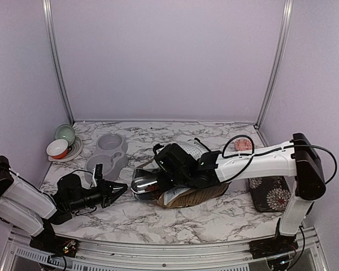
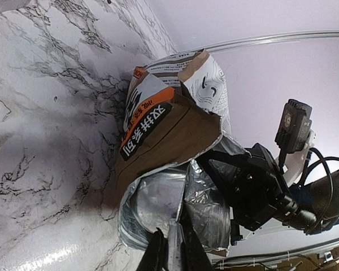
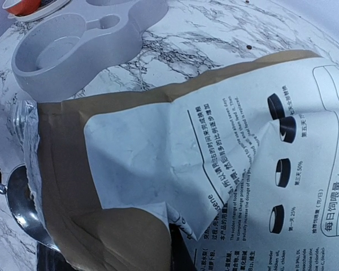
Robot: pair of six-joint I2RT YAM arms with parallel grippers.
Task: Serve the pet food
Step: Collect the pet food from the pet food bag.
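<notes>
Near the front edge, left gripper point(image 1: 117, 189) pinches a spoon point(image 3: 17, 197) at the bag point(image 1: 198, 195) mouth, seemingly scooping; right gripper point(image 1: 164, 164), grip unclear. Next: lift out level.

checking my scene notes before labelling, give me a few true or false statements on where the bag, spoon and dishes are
1. The dog-food bag lies on its side, with its mouth toward the left arm. True.
2. The grey double feeder already holds kibble. False: the wells in view look empty.
3. A metal spoon sits at the bag's foil-lined mouth. True.
4. The red-and-white bowl stands to the right of the bag. False: it is at the far left, beside a green cup.
5. The left gripper hovers over the feeder. False: it is at the bag's mouth.
</notes>
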